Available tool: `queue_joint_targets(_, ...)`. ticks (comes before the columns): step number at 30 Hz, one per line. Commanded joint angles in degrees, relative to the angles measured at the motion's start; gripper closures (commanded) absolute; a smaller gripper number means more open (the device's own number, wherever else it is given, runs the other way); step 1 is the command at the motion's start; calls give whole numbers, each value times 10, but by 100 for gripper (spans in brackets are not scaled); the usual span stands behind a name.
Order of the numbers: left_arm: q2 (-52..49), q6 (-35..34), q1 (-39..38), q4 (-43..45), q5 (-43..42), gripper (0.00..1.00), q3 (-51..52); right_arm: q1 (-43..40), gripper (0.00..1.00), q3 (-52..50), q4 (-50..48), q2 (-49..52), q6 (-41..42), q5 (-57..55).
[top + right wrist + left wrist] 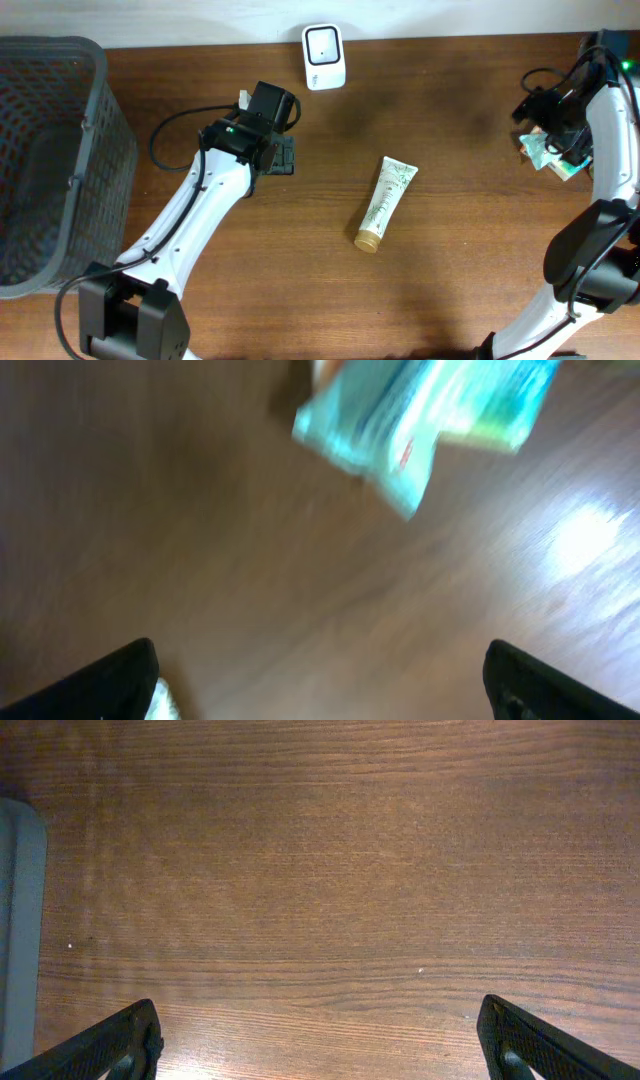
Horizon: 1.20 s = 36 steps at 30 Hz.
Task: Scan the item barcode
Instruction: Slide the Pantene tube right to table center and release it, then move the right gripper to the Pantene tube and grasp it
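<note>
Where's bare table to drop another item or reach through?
Open wood between the tube and the packets at right; also the front strip below the tube. Crowded: left side, basket plus left arm; far right edge around the packets.

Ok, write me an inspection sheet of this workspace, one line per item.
Surface: brown wooden table, no spills seen.
Job's things: tube with a gold cap lying flat mid-table; white scanner at the far edge, apart from the tube.
Clutter: teal packets on the right, by the right arm; grey mesh basket on the left.
Grippers: left tool open, nothing between its fingers, bare wood below; right tool open, empty, packets just ahead of it.
Cables: black cable loop beside the left arm; black cables at the right arm; neither touches the tube.
Surroundings: pale strip beyond the far edge; nothing else seen.
</note>
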<state>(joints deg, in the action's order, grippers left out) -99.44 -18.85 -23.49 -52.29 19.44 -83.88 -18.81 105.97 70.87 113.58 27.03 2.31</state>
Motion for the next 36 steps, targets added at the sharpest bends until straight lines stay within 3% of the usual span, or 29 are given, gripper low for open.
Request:
queue_joint_targets(1,-2,5,-1,5,-17,1,6,8,1,0,52,-14,-35,191)
queue_joint_targets(3,-2,5,-1,11,-28,1,6,50,1,-5,70,-13,-118,191)
queue_joint_targets(7,-2,5,-1,12,-28,1,6,140,1,-83,58,-13,-120,176)
queue_joint_targets(12,-2,5,-1,12,-28,1,6,131,1,-273,-63,-13,-246,428)
queue_joint_targets(14,-2,5,-1,12,-28,1,6,132,1,-338,-131,-13,-250,488)
queue_joint_targets(17,-2,5,-1,12,-28,1,6,149,1,-386,-200,-13,-204,484)
queue_joint_targets(20,-2,5,-1,12,-28,1,6,178,5,-408,-249,-13,-74,379)
queue_joint_targets(25,-2,5,-1,12,-28,1,6,236,8,-434,-315,-3,-16,356)
queue_joint_targets(28,-2,5,0,12,-28,1,6,248,25,-435,-333,7,-13,341)
queue_joint_targets(29,-2,5,0,12,-28,1,6,248,35,-435,-339,7,-24,340)
queue_joint_targets(30,-2,5,0,12,-28,1,6,248,52,-435,-343,7,-35,338)
queue_joint_targets(34,-2,5,0,12,-28,1,6,248,68,-435,-350,7,-38,327)
queue_joint_targets(35,-2,5,0,12,-28,1,6,248,78,-435,-354,7,-39,327)
queue_joint_targets(36,-2,5,0,12,-28,1,6,248,96,-435,-356,7,-38,326)
